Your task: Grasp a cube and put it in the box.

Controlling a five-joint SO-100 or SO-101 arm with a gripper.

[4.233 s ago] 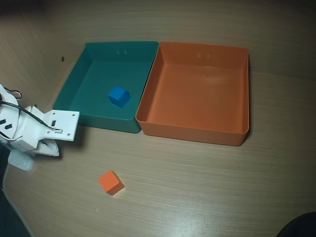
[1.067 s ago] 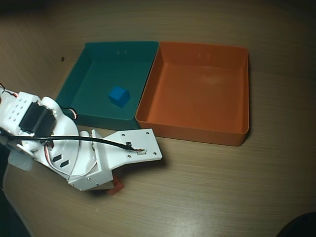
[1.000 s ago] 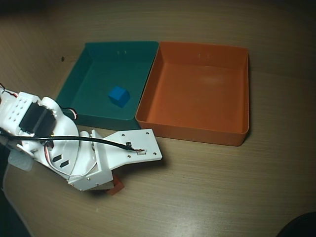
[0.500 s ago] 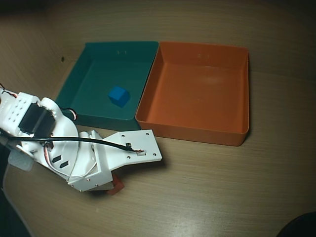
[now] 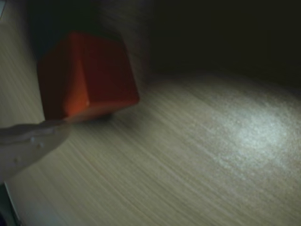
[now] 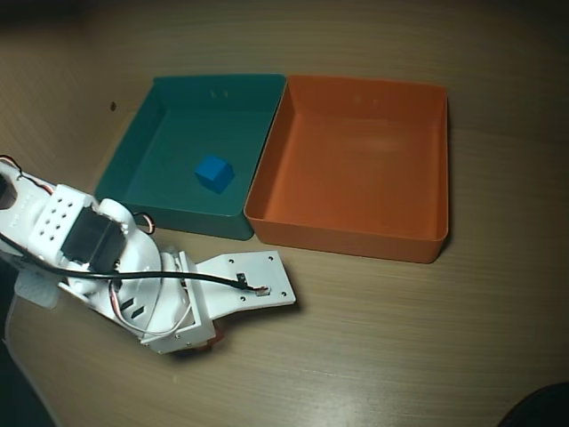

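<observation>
I've got the gripper (image 6: 206, 340) low over the cube (image 5: 84, 77) near the table's (image 6: 373, 338) front-left corner (one fingertip (image 5: 28, 141) touching); pinched or not, I cannot tell. The box (image 6: 356, 238) waits empty.

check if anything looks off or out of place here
Nothing stands out. The blue cube sits in the teal tray, the orange tray is empty, and the orange cube is on the table by the pincer, nothing spilled.
</observation>
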